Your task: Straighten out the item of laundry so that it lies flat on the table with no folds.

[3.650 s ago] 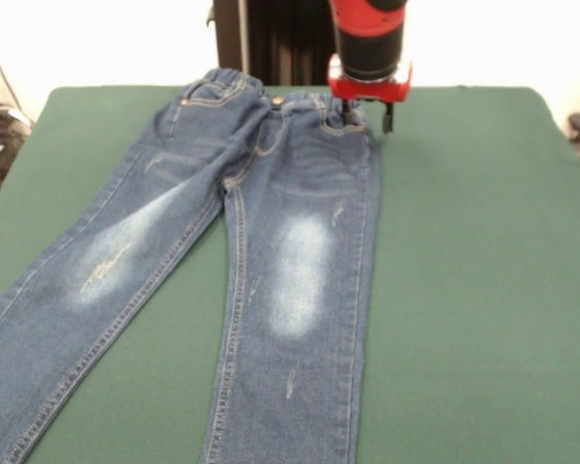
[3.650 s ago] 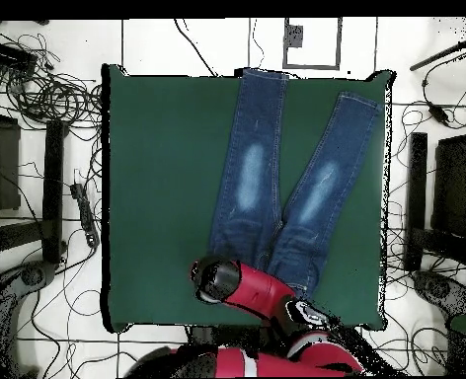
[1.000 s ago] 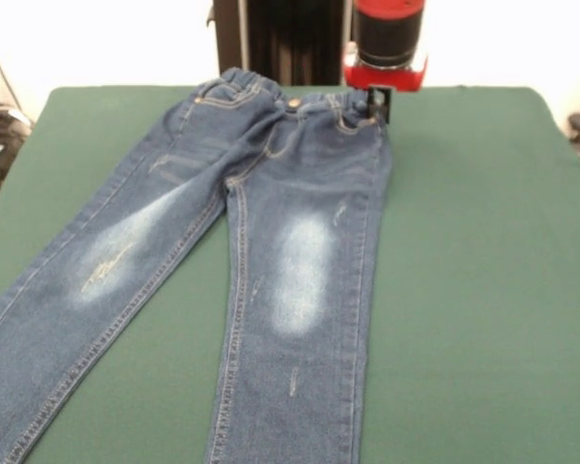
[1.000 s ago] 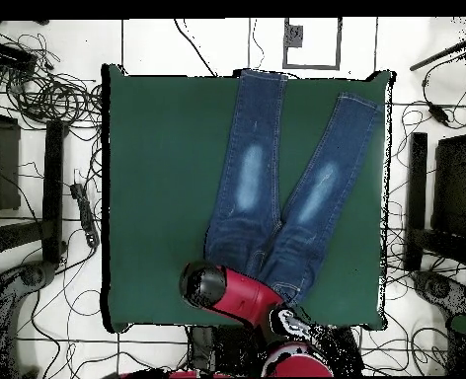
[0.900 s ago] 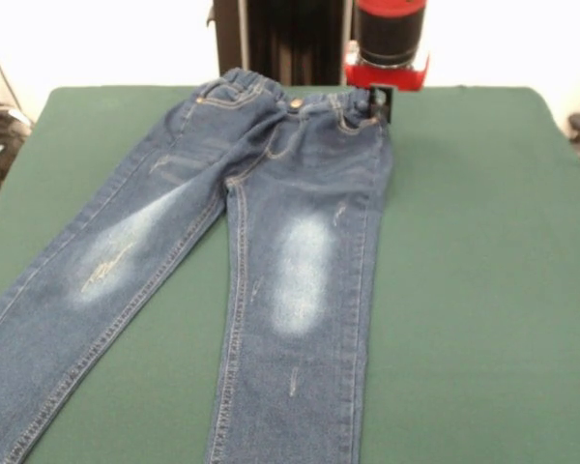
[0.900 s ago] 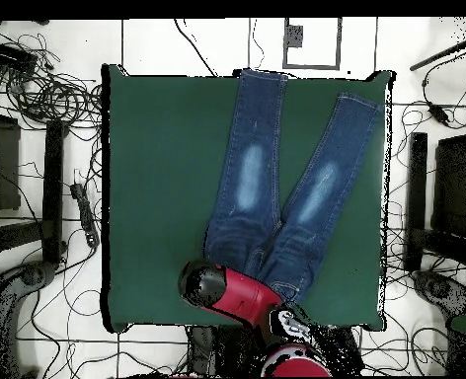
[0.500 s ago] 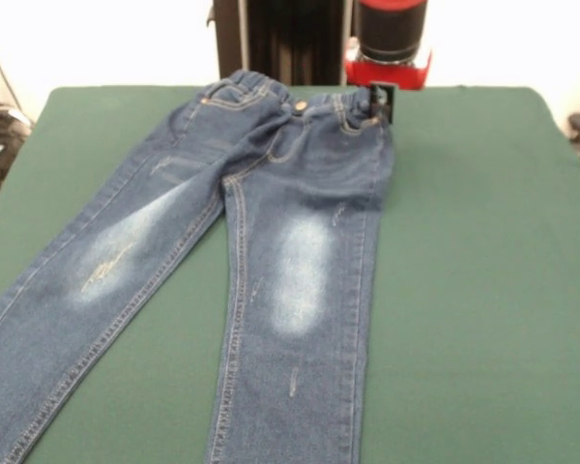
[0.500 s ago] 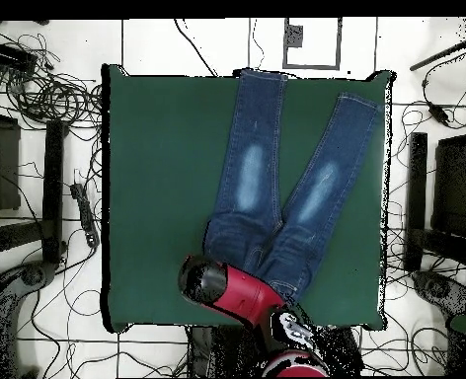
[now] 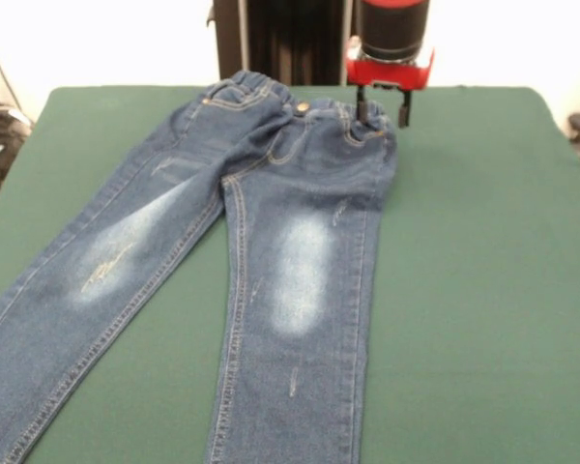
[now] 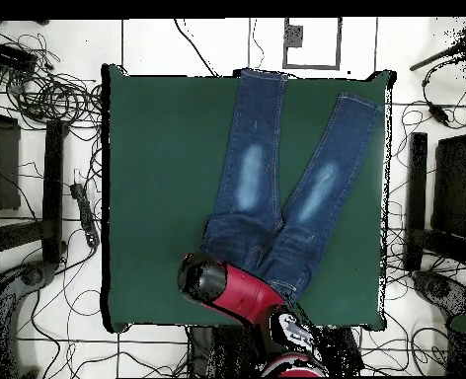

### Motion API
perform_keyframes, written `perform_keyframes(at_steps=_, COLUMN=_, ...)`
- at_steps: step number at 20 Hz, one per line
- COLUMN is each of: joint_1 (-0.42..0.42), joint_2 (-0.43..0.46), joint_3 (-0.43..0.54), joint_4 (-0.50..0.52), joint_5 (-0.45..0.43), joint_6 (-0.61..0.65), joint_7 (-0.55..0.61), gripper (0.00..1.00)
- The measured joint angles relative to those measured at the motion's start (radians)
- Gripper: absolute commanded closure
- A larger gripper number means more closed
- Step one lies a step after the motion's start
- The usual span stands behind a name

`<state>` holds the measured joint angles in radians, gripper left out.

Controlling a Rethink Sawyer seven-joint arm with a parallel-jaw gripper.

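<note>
The blue denim jeans [image 9: 300, 193] lie front side up on the green table [image 9: 483, 242], waistband at the far edge near the robot and the two legs spread in a V toward the near edge. They also show in the overhead view [image 10: 267, 188], where the table [image 10: 158, 178] is far wider than them. My gripper [image 9: 382, 111] hangs just above the right end of the waistband, open and empty, its two black fingers apart. In the overhead view the red arm [image 10: 232, 286] covers the gripper and part of the waistband.
The black pedestal [image 9: 280, 39] stands behind the table's far edge. Cables [image 10: 49, 89] and dark furniture [image 10: 20, 197] lie on the floor round the table. Only one leg end reaches the table edge farthest from the robot.
The gripper has let go of the right end of the waistband and opened. The jeans have hardly moved.
</note>
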<state>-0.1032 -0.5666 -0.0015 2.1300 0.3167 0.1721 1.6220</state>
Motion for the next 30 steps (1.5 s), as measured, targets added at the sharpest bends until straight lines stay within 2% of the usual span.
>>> perform_keyframes(at_steps=9, joint_1=0.005, joint_2=-0.009, joint_3=-0.006, joint_4=0.000, joint_5=0.018, joint_6=0.010, joint_7=0.000, gripper=0.00)
perform_keyframes(at_steps=16, joint_1=0.040, joint_2=-0.006, joint_3=-0.064, joint_4=0.000, joint_5=0.017, joint_6=0.077, joint_7=0.000, gripper=0.00)
perform_keyframes(at_steps=21, joint_1=0.045, joint_2=0.003, joint_3=-0.077, joint_4=0.005, joint_5=0.017, joint_6=0.071, joint_7=0.000, gripper=0.00)
perform_keyframes(at_steps=25, joint_1=0.003, joint_2=0.034, joint_3=-0.060, joint_4=0.016, joint_5=-0.009, joint_6=-0.006, joint_7=0.000, gripper=0.00)
perform_keyframes(at_steps=27, joint_1=-0.045, joint_2=0.070, joint_3=-0.041, joint_4=0.028, joint_5=-0.042, joint_6=-0.107, joint_7=0.000, gripper=0.00)
perform_keyframes(at_steps=30, joint_1=-0.075, joint_2=0.091, joint_3=-0.022, joint_4=0.040, joint_5=-0.075, joint_6=-0.179, joint_7=0.000, gripper=0.00)
